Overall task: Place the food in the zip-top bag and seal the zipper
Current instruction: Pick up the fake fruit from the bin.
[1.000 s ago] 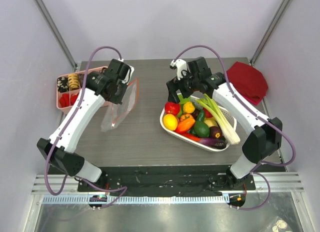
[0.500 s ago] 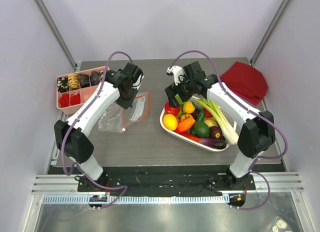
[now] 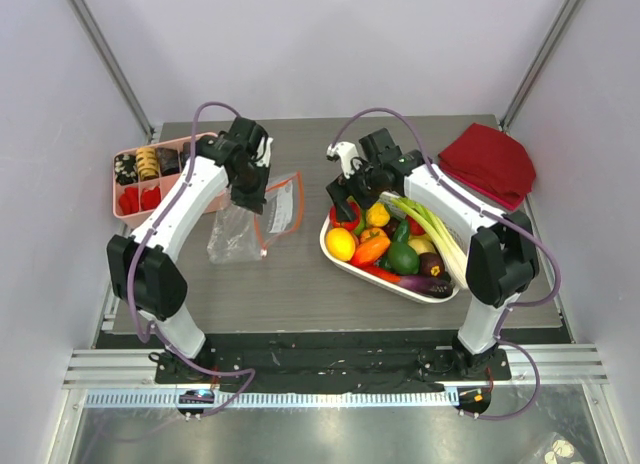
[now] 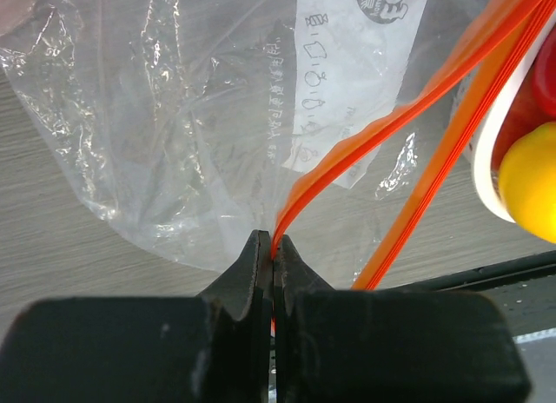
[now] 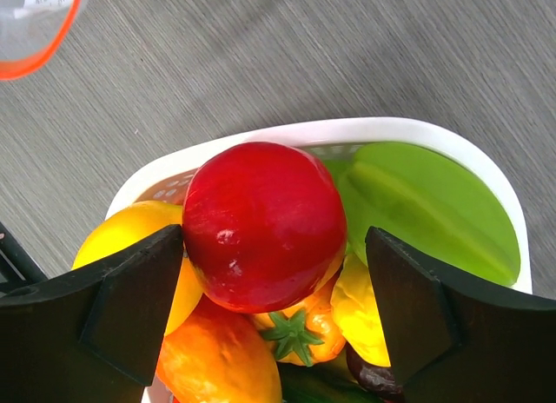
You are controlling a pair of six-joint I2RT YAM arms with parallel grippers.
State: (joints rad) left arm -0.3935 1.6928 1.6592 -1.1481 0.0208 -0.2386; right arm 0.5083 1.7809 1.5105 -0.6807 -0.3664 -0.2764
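The clear zip-top bag (image 3: 238, 234) is held up over the table left of the white basket (image 3: 335, 252). Its red-orange zipper (image 3: 283, 212) faces the basket. My left gripper (image 3: 250, 192) is shut on one lip of the zipper (image 4: 365, 147) partway along it; the two lips stand apart, so the mouth is open. The bag (image 4: 174, 116) looks empty. My right gripper (image 3: 344, 198) is open over the basket's left end, one finger on either side of a red round fruit (image 5: 265, 221), which lies on yellow (image 5: 122, 238), orange (image 5: 217, 368) and green (image 5: 426, 203) food.
A pink compartment tray (image 3: 135, 184) with snacks stands at the far left. A red cloth (image 3: 490, 159) lies at the back right. A long leek (image 3: 440, 234) lies across the basket, with dark vegetables at its near end. The basket rim (image 4: 486, 173) is close to the bag's mouth.
My left arm has carried the bag from the left toward the basket and lowered it. My right gripper has shifted down over the red fruit.
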